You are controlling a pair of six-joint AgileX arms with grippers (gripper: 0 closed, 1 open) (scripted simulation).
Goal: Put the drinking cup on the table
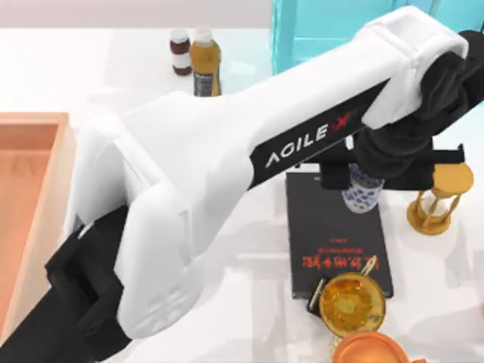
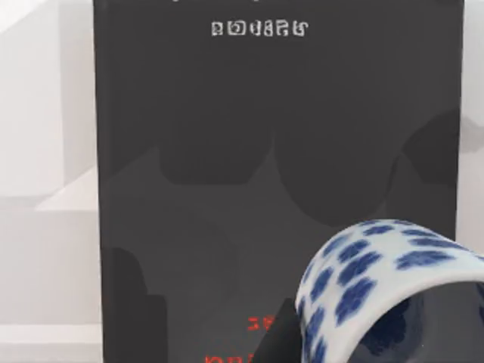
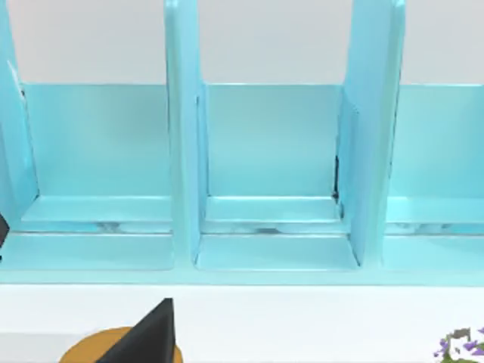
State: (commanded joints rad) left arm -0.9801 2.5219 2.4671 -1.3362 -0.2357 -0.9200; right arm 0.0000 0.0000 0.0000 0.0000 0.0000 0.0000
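The left gripper (image 1: pixel 363 184), its pincer clamped on the drinking cup (image 1: pixel 361 190), is holding it over the far end of the black book (image 1: pixel 333 227), and is needing next to carry it sideways to bare table (image 1: pixel 249 302).

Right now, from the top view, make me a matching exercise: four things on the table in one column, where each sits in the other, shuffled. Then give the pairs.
Things:
1. drinking cup
2. amber-gold bowl
3. hourglass
4. wooden tray

Places:
A. at the table's left edge
B. right of the book, on the bare table
C. over the book's far end, beneath the left arm's wrist
D. at the middle of the book's near edge

Pairs: 1-C, 2-D, 3-B, 4-A

The book is black; the table is white.
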